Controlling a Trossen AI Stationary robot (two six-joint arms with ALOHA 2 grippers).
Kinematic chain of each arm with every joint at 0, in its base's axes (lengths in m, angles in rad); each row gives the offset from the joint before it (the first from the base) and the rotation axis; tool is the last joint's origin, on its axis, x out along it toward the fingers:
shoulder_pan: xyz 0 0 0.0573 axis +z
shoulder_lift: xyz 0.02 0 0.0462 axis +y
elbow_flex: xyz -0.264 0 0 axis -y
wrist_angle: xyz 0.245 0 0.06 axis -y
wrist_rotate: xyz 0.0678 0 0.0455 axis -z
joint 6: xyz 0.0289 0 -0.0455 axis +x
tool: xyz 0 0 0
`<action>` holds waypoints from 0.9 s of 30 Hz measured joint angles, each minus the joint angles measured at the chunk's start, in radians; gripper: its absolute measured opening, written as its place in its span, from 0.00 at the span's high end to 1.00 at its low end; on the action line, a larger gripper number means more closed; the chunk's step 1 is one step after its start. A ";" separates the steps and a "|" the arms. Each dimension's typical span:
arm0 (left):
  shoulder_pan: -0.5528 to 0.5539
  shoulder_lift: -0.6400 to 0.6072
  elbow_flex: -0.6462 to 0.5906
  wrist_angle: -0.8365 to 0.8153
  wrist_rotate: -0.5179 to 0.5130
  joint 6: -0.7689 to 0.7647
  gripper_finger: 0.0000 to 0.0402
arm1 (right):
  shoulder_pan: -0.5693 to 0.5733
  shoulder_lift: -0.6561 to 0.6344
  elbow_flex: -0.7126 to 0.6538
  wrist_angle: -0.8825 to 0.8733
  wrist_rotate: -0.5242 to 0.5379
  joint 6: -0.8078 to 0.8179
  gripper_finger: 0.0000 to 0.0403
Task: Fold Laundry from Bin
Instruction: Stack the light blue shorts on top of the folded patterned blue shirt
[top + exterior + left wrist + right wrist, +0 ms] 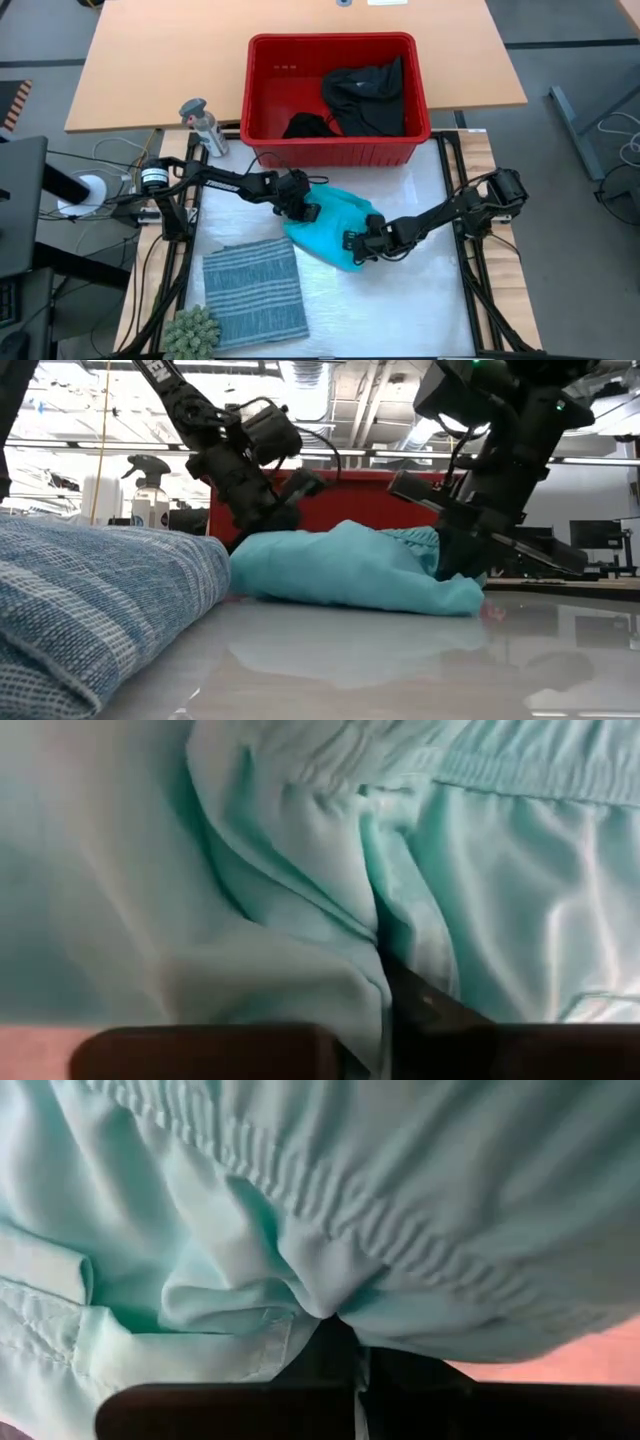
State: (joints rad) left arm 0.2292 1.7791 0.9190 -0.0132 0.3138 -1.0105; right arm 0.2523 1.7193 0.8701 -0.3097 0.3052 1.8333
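Garments counted: four can be told apart, one turquoise garment (335,228), one striped garment (255,289) and two black garments (368,95) (one large, one small heap (306,126)).
Arms counted: two, both at work on the same cloth.
Turquoise garment: a bright, crumpled heap on the white mat (420,300), just in front of the bin; a gathered elastic band and stitched seams show in both wrist views.
Striped garment: blue-grey with fine stripes, folded into a neat rectangle, lying flat on the mat near its front left corner, almost touching the turquoise heap.
Black garments: both lie inside the bin, the large one towards its right side, the small one at its front wall.
Bin (268,90): one red rectangular tub with a rim and tall sides, standing at the back of the mat, partly on the wooden table (150,70).
Left gripper (300,205): at the heap's back left edge, its jaws closed on a fold of the turquoise cloth.
Right gripper (358,243): at the heap's front right edge, its jaws pinched together on a bunched fold near the elastic.
Other things: one grey spray bottle (204,125) left of the bin, one green spiky ball (190,332) at the mat's front left corner.
Writing: white letters on an arm in the low view, too cut off to read.
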 joint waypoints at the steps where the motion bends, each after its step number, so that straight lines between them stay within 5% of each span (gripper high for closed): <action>1: 0.000 -0.010 -0.001 0.001 0.000 -0.005 0.98 | 0.000 -0.002 0.006 -0.013 0.004 -0.008 0.94; 13: 0.006 -0.212 0.001 -0.020 -0.030 -0.051 1.00 | -0.036 -0.013 0.215 -0.206 0.041 -0.248 0.94; 27: -0.014 -0.588 0.001 -0.331 -0.016 -0.104 1.00 | -0.034 -0.014 0.586 -0.338 0.091 -0.507 0.94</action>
State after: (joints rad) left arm 0.2152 1.1914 0.9200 -0.3442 0.2977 -1.1149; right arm 0.2183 1.7057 1.4560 -0.6481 0.3962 1.3265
